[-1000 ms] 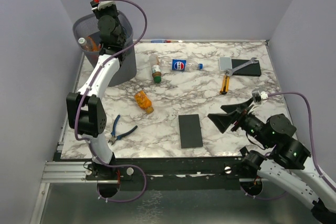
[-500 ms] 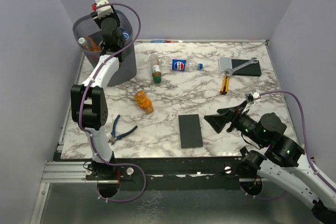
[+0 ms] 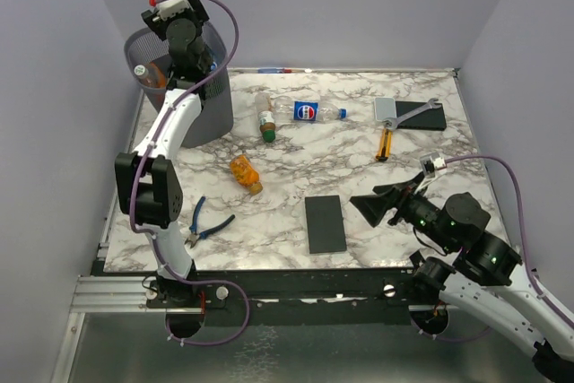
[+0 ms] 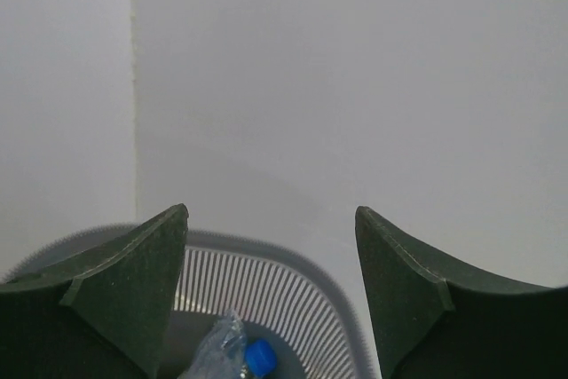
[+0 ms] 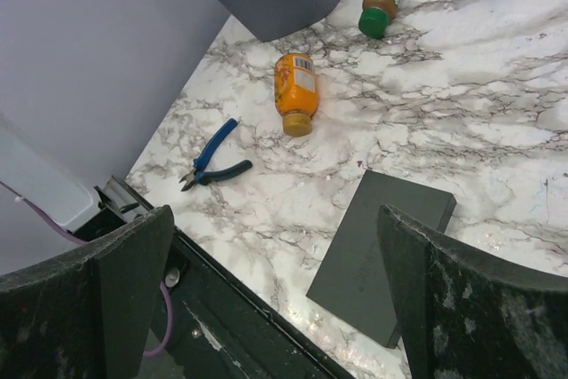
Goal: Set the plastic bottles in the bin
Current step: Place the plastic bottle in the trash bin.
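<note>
Left claw: the left gripper sits high over the bin in the upper left of the overhead view, jaws well apart with nothing between them
Right claw: the right gripper hangs in the lower right of the overhead view, jaws spread wide and empty
Bin: the tall dark grey mesh wastebasket stands on the upper left corner of the white marble-patterned table
Inside the bin: a crumpled clear bottle with a blue cap shows at the bottom edge of the left wrist view; overhead, a white-capped bottle and an orange bottle lie by the left rim
Bottles on the table: a clear green-capped bottle just right of the bin; a clear bottle with a blue and red label beside it; an orange bottle with an amber cap below them, centre left
Other things: blue-handled pliers at lower left; one flat black slab at lower centre, another black slab at upper right under a grey wrench; an orange utility knife just below
</note>
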`<action>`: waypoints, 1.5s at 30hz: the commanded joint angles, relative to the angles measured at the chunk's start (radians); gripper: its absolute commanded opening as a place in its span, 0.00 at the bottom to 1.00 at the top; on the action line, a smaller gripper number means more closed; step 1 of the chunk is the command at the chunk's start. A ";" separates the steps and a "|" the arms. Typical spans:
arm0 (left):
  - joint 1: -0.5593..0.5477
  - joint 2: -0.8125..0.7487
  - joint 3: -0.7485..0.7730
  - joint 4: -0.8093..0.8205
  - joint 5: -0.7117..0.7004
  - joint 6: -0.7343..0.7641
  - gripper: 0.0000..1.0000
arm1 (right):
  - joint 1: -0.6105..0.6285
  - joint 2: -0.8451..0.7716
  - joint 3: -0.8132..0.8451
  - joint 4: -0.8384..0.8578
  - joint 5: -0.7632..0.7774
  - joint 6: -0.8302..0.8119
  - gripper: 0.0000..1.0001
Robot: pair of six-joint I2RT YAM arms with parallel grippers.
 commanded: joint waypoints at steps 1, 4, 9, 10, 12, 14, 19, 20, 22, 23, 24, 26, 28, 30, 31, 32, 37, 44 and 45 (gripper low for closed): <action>-0.080 -0.157 0.097 0.004 -0.060 0.052 0.77 | -0.001 -0.007 0.043 -0.037 0.037 -0.022 1.00; -0.171 -0.240 0.081 -0.027 -0.079 0.100 0.77 | -0.001 -0.006 0.059 -0.047 0.062 -0.042 1.00; -0.416 -0.417 -0.081 -0.093 -0.064 0.199 0.78 | -0.001 0.015 0.114 -0.074 0.148 -0.097 1.00; -0.471 -0.451 -0.125 -0.117 -0.065 0.220 0.79 | -0.001 0.030 0.130 -0.086 0.166 -0.104 1.00; -0.576 -0.512 -0.220 -0.189 -0.074 0.236 0.80 | -0.001 0.078 0.171 -0.119 0.205 -0.109 1.00; -0.670 -0.572 -0.331 -0.265 -0.096 0.207 0.83 | -0.001 0.151 0.201 -0.151 0.234 -0.104 1.00; -0.802 -0.713 -0.600 -0.477 -0.129 -0.027 0.99 | -0.001 0.367 0.223 -0.129 0.207 -0.078 1.00; -0.810 -0.750 -0.651 -0.509 -0.132 -0.089 0.99 | -0.001 0.402 0.218 -0.099 0.189 -0.068 1.00; -0.815 -0.811 -0.749 -0.584 -0.137 -0.229 0.99 | -0.001 0.461 0.191 -0.018 0.145 -0.051 1.00; -0.815 -0.846 -0.794 -0.620 -0.143 -0.288 0.99 | -0.001 0.494 0.174 0.026 0.115 -0.046 0.99; -0.815 -0.879 -0.834 -0.651 -0.152 -0.347 0.99 | -0.001 0.529 0.162 0.072 0.088 -0.035 0.99; -0.814 -0.962 -0.903 -0.713 -0.205 -0.472 0.99 | -0.001 0.609 0.150 0.151 0.040 -0.006 0.99; -0.812 -1.046 -0.958 -0.767 -0.238 -0.567 0.99 | -0.001 0.696 0.155 0.222 -0.002 0.014 0.98; -0.811 -1.128 -0.997 -0.810 -0.254 -0.620 0.99 | -0.001 0.790 0.180 0.283 -0.041 0.024 0.97; -0.809 -1.165 -1.016 -0.834 -0.264 -0.639 0.99 | -0.001 0.841 0.195 0.313 -0.078 0.013 0.97; -0.808 -1.203 -1.033 -0.854 -0.278 -0.658 0.99 | -0.001 0.893 0.211 0.350 -0.129 0.009 0.97; -0.807 -1.325 -1.079 -0.972 -0.335 -0.768 0.99 | 0.033 1.177 0.332 0.444 -0.255 -0.020 0.96; -0.807 -1.383 -1.111 -1.036 -0.366 -0.802 0.99 | 0.074 1.460 0.519 0.440 -0.210 -0.084 0.99; -0.806 -1.388 -1.115 -1.038 -0.366 -0.802 0.99 | 0.074 1.487 0.540 0.436 -0.199 -0.092 1.00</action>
